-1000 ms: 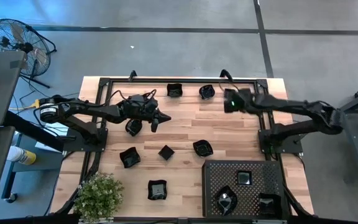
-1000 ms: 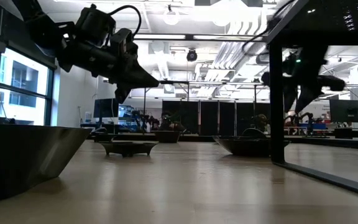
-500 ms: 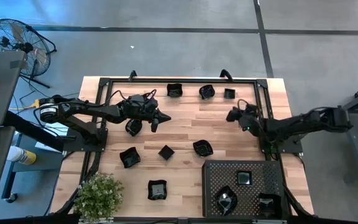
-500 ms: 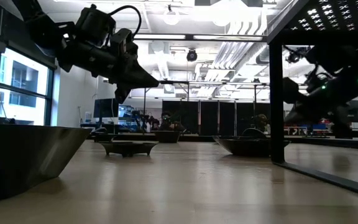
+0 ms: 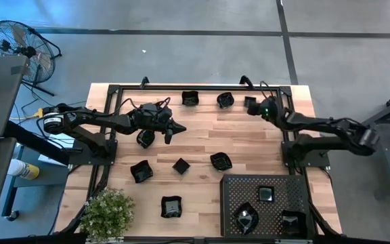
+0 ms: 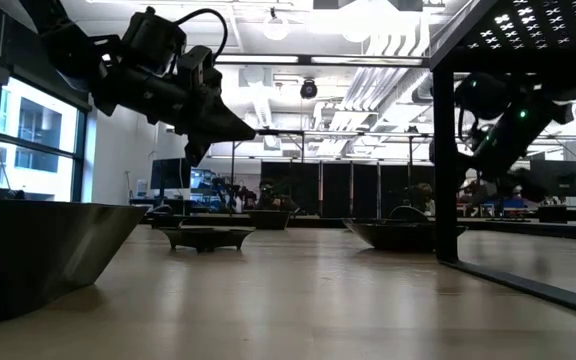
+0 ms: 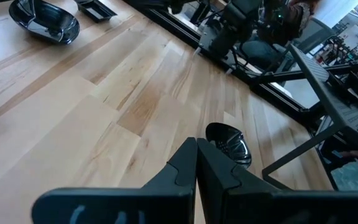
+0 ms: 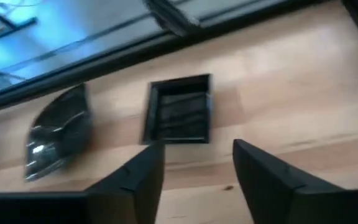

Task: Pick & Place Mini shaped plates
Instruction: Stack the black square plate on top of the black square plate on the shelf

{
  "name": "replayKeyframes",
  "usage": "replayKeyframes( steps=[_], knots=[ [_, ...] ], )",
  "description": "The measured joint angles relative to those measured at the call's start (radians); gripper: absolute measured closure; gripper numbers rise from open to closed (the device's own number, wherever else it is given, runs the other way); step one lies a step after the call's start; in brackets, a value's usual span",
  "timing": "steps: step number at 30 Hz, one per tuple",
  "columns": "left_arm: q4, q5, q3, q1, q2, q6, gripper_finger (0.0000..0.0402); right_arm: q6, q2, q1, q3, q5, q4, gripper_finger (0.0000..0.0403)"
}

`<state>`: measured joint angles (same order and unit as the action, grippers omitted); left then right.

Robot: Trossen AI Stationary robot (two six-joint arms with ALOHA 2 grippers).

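right gripper (image 8: pixel 191 165) is up at the far right corner of the table, fingers parted and empty, lined up on the small square plate (image 8: pixel 179 110) that sits on the wood just ahead of it. same plate in the high view (image 5: pixel 250 102), near the frame's far rail, with a roundish plate (image 8: pixel 58 134) just beside it. looks like the approach phase of a pick.

to do it well: keep the jaws spread wider than the plate's wall, centre them so one finger goes each side of a rim, descend straight, close only once the tips are low enough to catch the wall. the glossy surface probably slips, so grip a flat side, not a corner. watch the rail behind it.

left gripper (image 7: pixel 196 163) hovers over the left middle of the table, fingers pressed together, holding nothing. drop target is likely the perforated tray (image 5: pixel 232 186), three plates already in it.
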<state>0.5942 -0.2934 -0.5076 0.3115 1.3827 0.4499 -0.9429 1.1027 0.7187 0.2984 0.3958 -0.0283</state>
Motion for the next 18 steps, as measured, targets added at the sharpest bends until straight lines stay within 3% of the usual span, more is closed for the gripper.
replayKeyframes(
  steps=[3, 8, 18],
  knots=[
    [-0.002, 0.000, 0.000, 0.000, 0.000, 0.000, 0.0401, -0.011, 0.061, 0.035, -0.003, -0.026, -0.017, 0.0191],
    [-0.002, 0.000, 0.000, 0.000, 0.000, -0.001, 0.0401, 0.025, 0.180, 0.058, -0.002, -0.058, -0.203, 0.0184],
    [-0.003, -0.003, 0.000, 0.000, 0.000, 0.000, 0.0401, 0.028, 0.350, 0.086, 0.001, -0.058, -0.318, 0.0226]
  ],
)
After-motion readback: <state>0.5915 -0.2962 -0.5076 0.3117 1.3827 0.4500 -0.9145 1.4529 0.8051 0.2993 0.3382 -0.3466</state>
